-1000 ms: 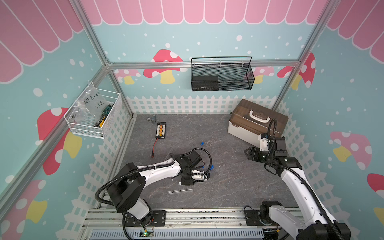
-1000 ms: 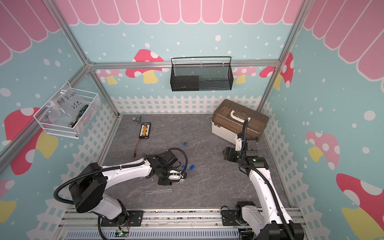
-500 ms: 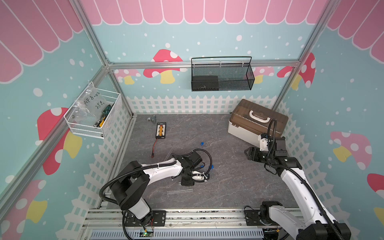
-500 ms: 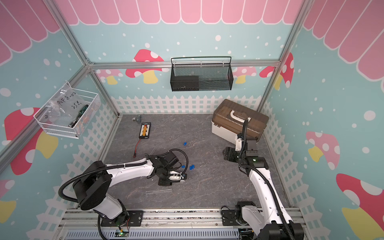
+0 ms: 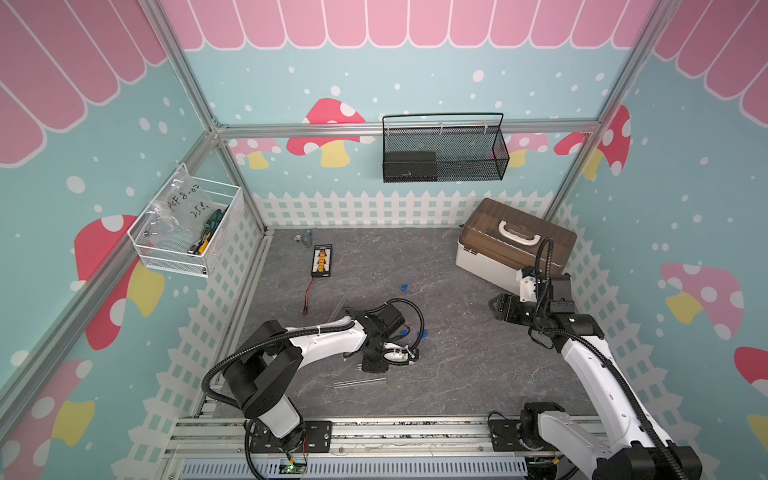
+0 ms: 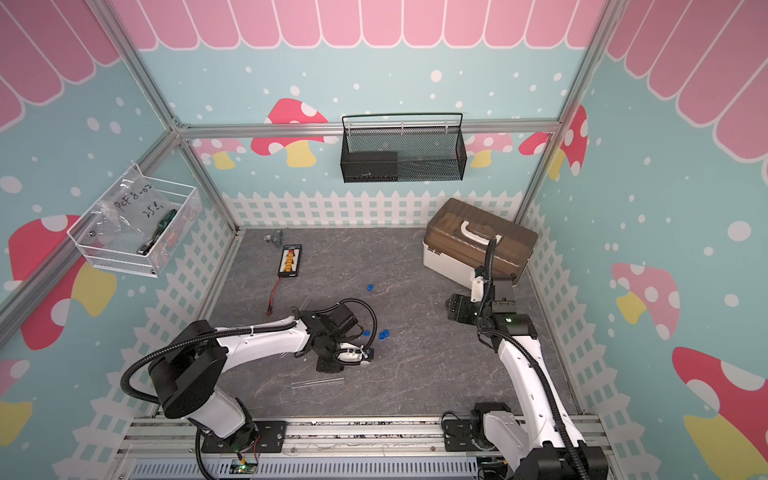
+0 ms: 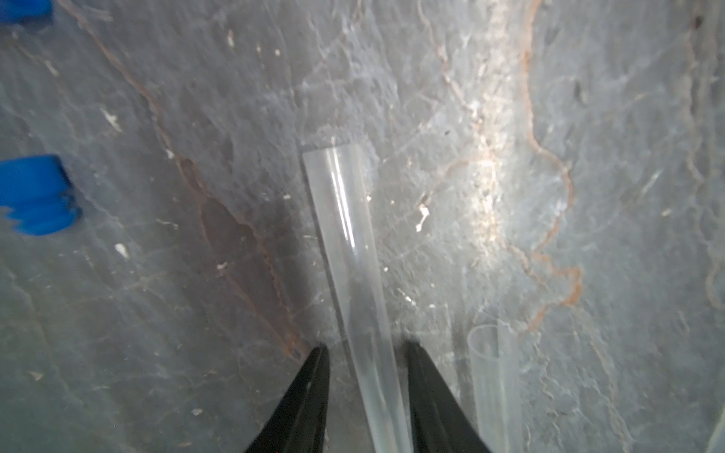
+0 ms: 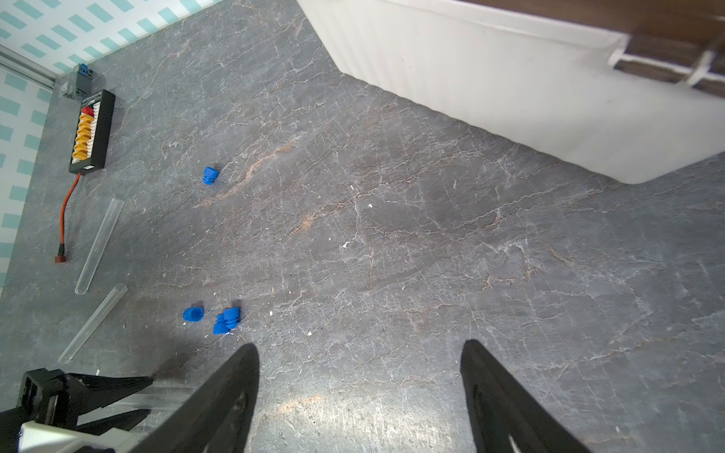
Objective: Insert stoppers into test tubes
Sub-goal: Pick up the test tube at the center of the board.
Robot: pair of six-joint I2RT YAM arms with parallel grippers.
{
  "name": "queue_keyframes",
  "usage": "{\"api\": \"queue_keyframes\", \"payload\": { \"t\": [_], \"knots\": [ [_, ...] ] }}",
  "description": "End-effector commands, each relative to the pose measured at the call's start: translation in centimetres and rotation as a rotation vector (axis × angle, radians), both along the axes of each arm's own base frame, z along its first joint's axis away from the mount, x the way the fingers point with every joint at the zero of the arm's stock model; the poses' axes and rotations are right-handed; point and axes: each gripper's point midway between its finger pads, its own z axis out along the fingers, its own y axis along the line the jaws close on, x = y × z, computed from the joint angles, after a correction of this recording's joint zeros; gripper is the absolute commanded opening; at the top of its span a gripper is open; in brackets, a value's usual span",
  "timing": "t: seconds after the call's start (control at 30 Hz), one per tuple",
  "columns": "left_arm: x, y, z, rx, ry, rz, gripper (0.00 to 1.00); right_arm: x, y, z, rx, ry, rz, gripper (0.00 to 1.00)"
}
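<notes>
Grey marbled bench [image 5: 478, 374] bore a test tube [image 7: 345, 235] lying flat; left end effector [image 7: 367, 349] straddled it, jaws narrow, slight gaps either side; right end effector [image 8: 359, 343] gaped wide, empty; blue stoppers [image 8: 226, 319] lay nearby.

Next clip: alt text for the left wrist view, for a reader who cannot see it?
The left tool straddles a slender clear test tube lying on the grey marbled tabletop, a narrow gap showing between each black tip and the glass. A second clear tube lies alongside, and two bright blue stoppers sit at the frame's edge.
</notes>
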Motion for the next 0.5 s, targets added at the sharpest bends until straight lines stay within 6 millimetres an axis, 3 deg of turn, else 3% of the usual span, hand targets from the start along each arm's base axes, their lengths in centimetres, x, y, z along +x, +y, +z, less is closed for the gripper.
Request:
{"api": "queue_keyframes", "payload": {
  "t": [0.0,0.47],
  "knots": [
    [-0.1,0.61,-1.68,0.049,0.012,-0.028,0.36,-0.21,0.1,0.19,-0.013,0.001,0.014,0.8],
    [0.0,0.65,-1.54,0.044,-0.001,-0.029,0.28,-0.38,0.12,0.09,-0.013,0.002,0.018,0.8]
  ]
}}
